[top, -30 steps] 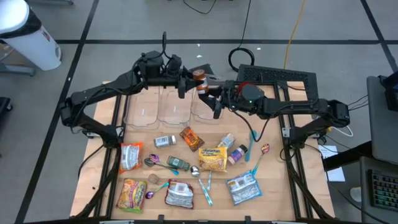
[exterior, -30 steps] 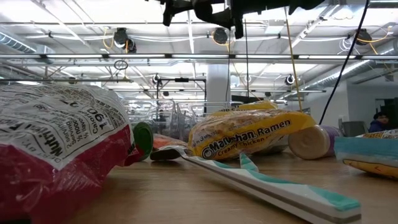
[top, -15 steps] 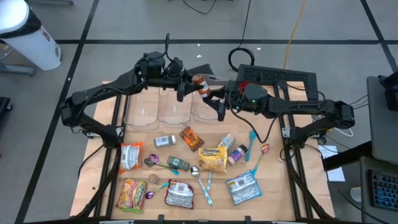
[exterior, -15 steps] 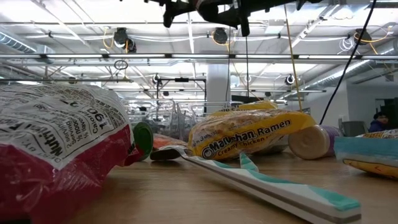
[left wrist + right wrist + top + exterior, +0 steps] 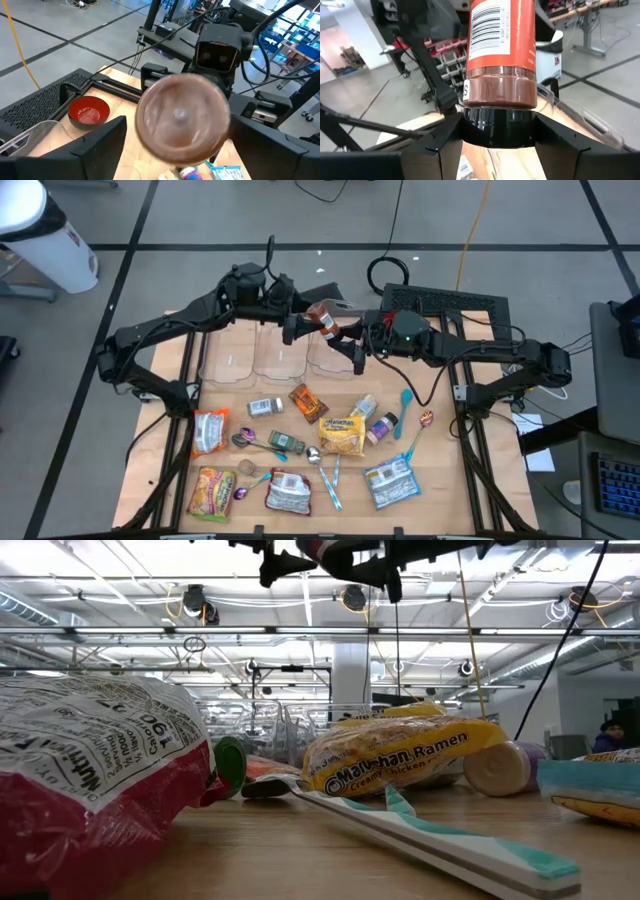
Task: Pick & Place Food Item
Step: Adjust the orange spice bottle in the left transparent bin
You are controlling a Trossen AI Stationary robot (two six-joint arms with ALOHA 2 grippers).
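My right hand (image 5: 343, 345) is clamped on the black cap of the spice jar (image 5: 322, 315), holding it aloft above the clear bins (image 5: 282, 358) at the back of the surface (image 5: 440, 480). My left hand (image 5: 291, 328) sits just beside the jar's base, fingers spread apart, not gripping it. Food packets, spoons and small bottles lie scattered nearer the front, among them a ramen pack (image 5: 342, 435).

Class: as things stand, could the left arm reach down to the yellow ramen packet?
Probably yes: the left gripper is open and empty above the containers, and the ramen packet lies uncovered.
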